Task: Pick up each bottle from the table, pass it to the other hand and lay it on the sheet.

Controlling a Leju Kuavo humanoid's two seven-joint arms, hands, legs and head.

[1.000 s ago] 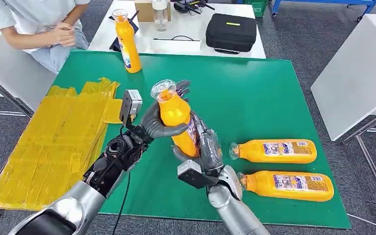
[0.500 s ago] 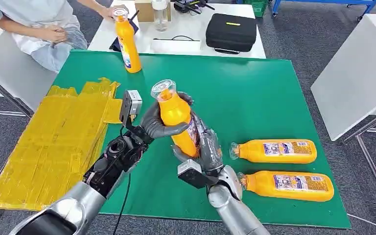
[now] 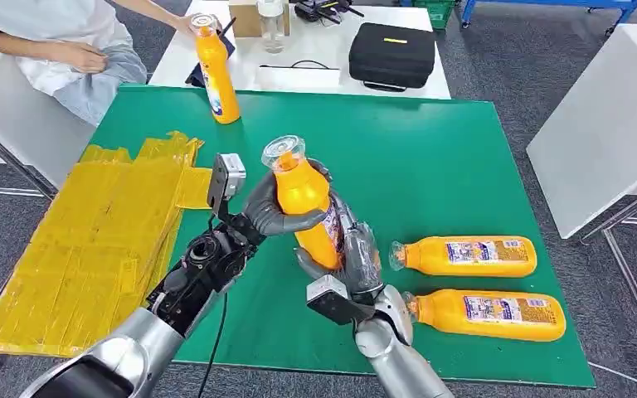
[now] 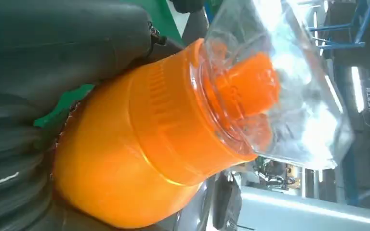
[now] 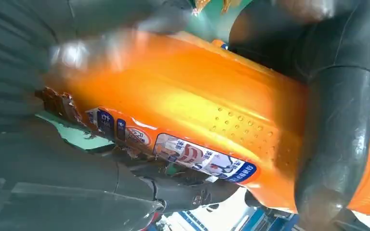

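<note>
An orange bottle [image 3: 305, 203] with a clear cap is held upright above the green table [image 3: 431, 157], near its middle. My left hand [image 3: 275, 211] wraps its upper body and my right hand [image 3: 353, 255] holds its lower part from below. The left wrist view shows the bottle's neck and cap [image 4: 207, 110] close up; the right wrist view shows its labelled body [image 5: 188, 125] between my fingers. Two more orange bottles [image 3: 464, 255] [image 3: 489, 315] lie on their sides at the right. Another bottle [image 3: 214, 73] stands upright at the far edge. The yellow sheet [image 3: 91, 240] lies at the left.
A person [image 3: 50, 46] sits at the far left, one hand near the standing bottle's cap. Behind the green table a white table [image 3: 299, 79] carries a black case [image 3: 391, 55] and a clear bottle [image 3: 271, 23]. Another white table [image 3: 605, 124] stands at the right.
Both hands and the held bottle have shifted slightly to the right. The person's arm has reached out to the top of the standing bottle.
</note>
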